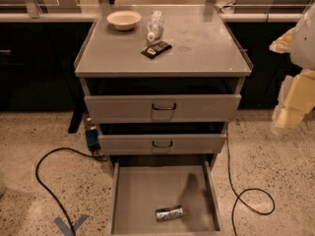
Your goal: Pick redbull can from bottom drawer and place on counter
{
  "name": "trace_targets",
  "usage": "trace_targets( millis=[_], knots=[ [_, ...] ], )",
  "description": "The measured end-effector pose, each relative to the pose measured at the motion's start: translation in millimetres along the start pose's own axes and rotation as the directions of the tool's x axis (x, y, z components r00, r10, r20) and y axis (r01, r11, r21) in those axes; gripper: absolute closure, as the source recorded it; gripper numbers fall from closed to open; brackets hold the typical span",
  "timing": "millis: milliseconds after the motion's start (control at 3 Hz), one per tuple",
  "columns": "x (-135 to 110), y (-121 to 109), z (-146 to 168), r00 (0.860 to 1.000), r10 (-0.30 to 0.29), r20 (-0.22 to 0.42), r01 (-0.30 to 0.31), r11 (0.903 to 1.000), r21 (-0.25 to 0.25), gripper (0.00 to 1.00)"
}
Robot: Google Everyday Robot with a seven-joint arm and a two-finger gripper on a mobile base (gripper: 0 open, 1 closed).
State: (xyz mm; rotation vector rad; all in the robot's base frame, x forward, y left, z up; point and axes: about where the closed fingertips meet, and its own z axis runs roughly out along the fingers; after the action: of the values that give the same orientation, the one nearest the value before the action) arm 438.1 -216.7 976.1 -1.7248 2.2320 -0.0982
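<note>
The redbull can [169, 213] lies on its side on the floor of the open bottom drawer [138, 191], near its front edge and a little right of centre. The counter [197, 53] is the grey cabinet top above the two upper drawers. My gripper [289, 113] hangs with the pale arm at the right edge of the view, beside the cabinet at the height of the upper drawers. It is far above and to the right of the can and touches nothing.
On the counter stand a white bowl [124, 19], a clear bottle with a white cap [155, 24] lying down, and a flat black packet [156, 49]. The two upper drawers [162, 107] are slightly open. Black cables [246, 200] run across the floor on both sides.
</note>
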Motion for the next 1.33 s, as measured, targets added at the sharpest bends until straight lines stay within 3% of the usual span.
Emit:
trace_targets(
  millis=[667,1000,1333],
  knots=[
    [-2,5,8,1.000,-0.011,-0.009,0.011,0.9999,-0.003,0.00],
    [-4,26,51,1.000,-0.024,0.015,0.025,0.9989,-0.040,0.00],
    [-3,51,119,0.999,-0.020,0.047,0.024,0.9956,-0.090,0.00]
  ],
)
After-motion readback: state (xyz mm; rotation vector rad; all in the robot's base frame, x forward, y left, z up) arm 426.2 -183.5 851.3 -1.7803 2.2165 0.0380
